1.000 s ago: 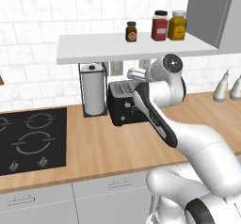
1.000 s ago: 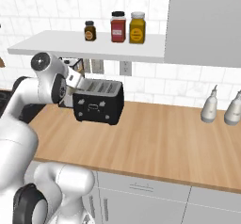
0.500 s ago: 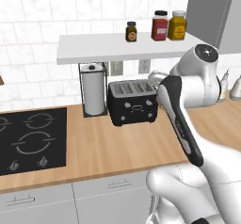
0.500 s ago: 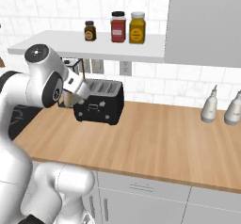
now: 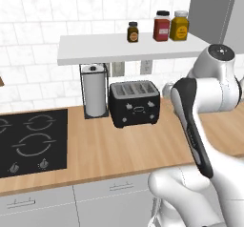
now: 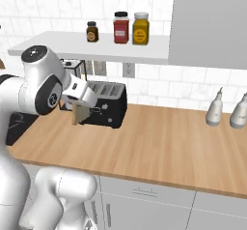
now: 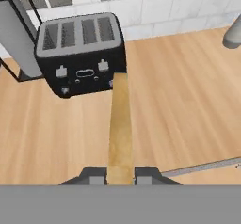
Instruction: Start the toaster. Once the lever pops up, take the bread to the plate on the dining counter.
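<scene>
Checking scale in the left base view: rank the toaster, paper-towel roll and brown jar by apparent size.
Largest to smallest:
1. toaster
2. paper-towel roll
3. brown jar, though it sits farther back on the shelf.

The black boxy toaster (image 5: 135, 103) stands on the wood worktop against the tiled wall, slots up and empty. The bread (image 7: 120, 129), a thin tan-yellow slice seen edge-on, hangs clear of the worktop just in front of the toaster's front face.

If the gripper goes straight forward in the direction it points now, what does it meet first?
Probably the wooden worktop just in front of the toaster. The gripper looks forward and down, with the held bread leading. Depth is unclear, so the toaster's front is possible.
</scene>
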Available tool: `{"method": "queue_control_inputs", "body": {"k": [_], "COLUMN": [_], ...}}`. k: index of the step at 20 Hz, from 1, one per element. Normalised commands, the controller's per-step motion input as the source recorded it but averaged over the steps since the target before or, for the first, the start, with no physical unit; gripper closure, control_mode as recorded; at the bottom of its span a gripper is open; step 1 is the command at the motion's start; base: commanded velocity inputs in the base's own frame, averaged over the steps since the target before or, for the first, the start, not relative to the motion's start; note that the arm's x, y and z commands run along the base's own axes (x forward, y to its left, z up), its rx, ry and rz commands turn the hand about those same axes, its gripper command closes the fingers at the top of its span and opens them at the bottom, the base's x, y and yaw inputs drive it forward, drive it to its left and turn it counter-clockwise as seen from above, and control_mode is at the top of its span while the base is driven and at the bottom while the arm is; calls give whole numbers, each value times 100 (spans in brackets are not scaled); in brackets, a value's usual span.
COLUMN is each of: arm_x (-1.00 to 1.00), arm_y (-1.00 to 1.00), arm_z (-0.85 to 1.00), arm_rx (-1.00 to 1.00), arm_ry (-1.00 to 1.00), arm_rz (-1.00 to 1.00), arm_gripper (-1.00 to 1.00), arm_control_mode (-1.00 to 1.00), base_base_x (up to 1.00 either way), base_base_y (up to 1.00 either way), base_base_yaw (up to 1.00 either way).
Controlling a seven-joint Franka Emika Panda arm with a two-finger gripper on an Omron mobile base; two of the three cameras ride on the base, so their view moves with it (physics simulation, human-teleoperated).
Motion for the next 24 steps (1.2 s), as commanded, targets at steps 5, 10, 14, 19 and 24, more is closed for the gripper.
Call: {"method": "queue_control_inputs", "body": {"k": [5, 10, 14, 19, 24], "arm_x": [-7, 0, 0, 0, 0], "arm_y": [0, 0, 0, 0, 0], "arm_z": [-2, 0, 0, 0, 0], "arm_rx": [-4, 0, 0, 0, 0], "arm_ry": [0, 0, 0, 0, 0], "arm_rz": [2, 0, 0, 0, 0], "arm_gripper": [100, 100, 100, 100, 100], "arm_control_mode": [100, 100, 100, 100, 100], "base_base_x": [-74, -93, -5, 0, 0], "base_base_y": [-2, -31, -11, 0, -9], "base_base_yaw": [1, -24, -91, -96, -93]}}
